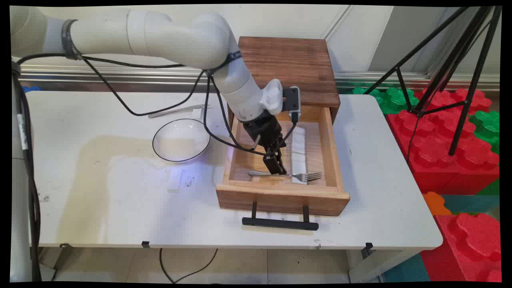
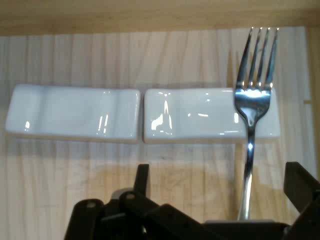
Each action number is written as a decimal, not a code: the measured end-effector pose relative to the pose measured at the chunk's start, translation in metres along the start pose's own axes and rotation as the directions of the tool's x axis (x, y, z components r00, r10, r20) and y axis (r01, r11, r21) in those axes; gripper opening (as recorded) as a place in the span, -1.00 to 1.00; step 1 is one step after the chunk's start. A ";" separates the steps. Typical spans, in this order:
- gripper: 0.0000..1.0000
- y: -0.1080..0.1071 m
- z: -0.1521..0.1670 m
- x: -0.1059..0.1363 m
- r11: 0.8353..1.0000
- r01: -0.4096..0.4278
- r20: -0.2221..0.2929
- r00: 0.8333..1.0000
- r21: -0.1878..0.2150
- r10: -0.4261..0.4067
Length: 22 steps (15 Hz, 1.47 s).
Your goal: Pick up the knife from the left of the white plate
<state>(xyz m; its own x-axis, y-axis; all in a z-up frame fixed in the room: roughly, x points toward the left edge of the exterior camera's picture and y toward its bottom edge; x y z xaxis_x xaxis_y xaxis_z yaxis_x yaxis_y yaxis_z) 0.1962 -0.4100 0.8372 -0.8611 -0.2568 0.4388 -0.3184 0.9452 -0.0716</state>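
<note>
The gripper (image 1: 275,165) reaches down into the open wooden drawer (image 1: 280,192) at the centre of the main view, its black fingers pointing at the drawer floor near the front wall. A silver fork (image 1: 286,174) lies propped across a white rest on that floor, running left to right in the main view, handle to the left and tines to the right. The jaws stand just over the fork's handle, about midway along it.

In the hand view the jaws are spread apart: one finger (image 2: 141,180) rises at lower centre, the other (image 2: 301,187) at the lower right edge, and the fork's handle (image 2: 246,185) runs up between them, nearer the right one, with bare wood on both sides of it. The fingers do not touch the handle.

The fork's neck rests across the right-hand one of two white ceramic rests (image 2: 210,116) lying end to end on the drawer floor, its tines pointing beyond them to the upper right of the hand view.

On the white worktop (image 1: 120,200), left of the drawer in the main view, stands a white bowl (image 1: 181,140) with a dark rim. Just above it, toward the upper left, lies a long silver utensil (image 1: 176,111). The drawer's black handle (image 1: 280,223) juts toward the lower centre of the frame.
</note>
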 end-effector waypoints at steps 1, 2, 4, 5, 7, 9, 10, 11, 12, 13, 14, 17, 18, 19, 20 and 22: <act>1.00 0.000 -0.005 -0.001 1.000 0.000 -0.004 1.000 0.004 0.000; 1.00 0.000 -0.012 -0.001 1.000 0.000 -0.008 1.000 0.007 0.000; 1.00 0.000 -0.022 -0.002 1.000 0.000 -0.015 1.000 0.014 0.000; 1.00 0.000 -0.029 -0.002 1.000 0.001 -0.020 1.000 0.018 -0.001; 1.00 0.000 -0.048 -0.003 1.000 0.003 -0.033 0.999 0.029 -0.002; 1.00 -0.001 -0.063 -0.005 0.999 0.009 -0.041 0.999 0.041 -0.008; 1.00 -0.001 -0.073 -0.007 0.999 0.014 -0.047 0.999 0.048 -0.012; 1.00 -0.001 -0.079 -0.008 0.998 0.020 -0.051 0.999 0.054 -0.017; 1.00 -0.002 -0.089 -0.010 0.998 0.029 -0.057 0.998 0.064 -0.025; 1.00 -0.002 -0.096 -0.012 0.997 0.035 -0.061 0.998 0.070 -0.031; 1.00 -0.002 -0.107 -0.015 0.996 0.046 -0.067 0.997 0.081 -0.040; 1.00 -0.001 -0.141 -0.029 0.990 0.082 -0.077 0.994 0.115 -0.074; 1.00 0.001 -0.152 -0.036 0.987 0.096 -0.078 0.993 0.126 -0.087; 1.00 0.002 -0.163 -0.043 0.984 0.112 -0.080 0.992 0.138 -0.102; 1.00 0.004 -0.171 -0.049 0.981 0.128 -0.082 0.990 0.148 -0.117; 1.00 0.009 -0.190 -0.067 0.968 0.179 -0.087 0.982 0.176 -0.166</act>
<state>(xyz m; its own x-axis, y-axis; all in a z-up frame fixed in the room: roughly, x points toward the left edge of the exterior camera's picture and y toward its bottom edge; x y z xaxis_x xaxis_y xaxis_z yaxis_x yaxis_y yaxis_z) 0.3265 -0.3463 0.9776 -0.7586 -0.3913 0.5209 -0.5319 0.8338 -0.1482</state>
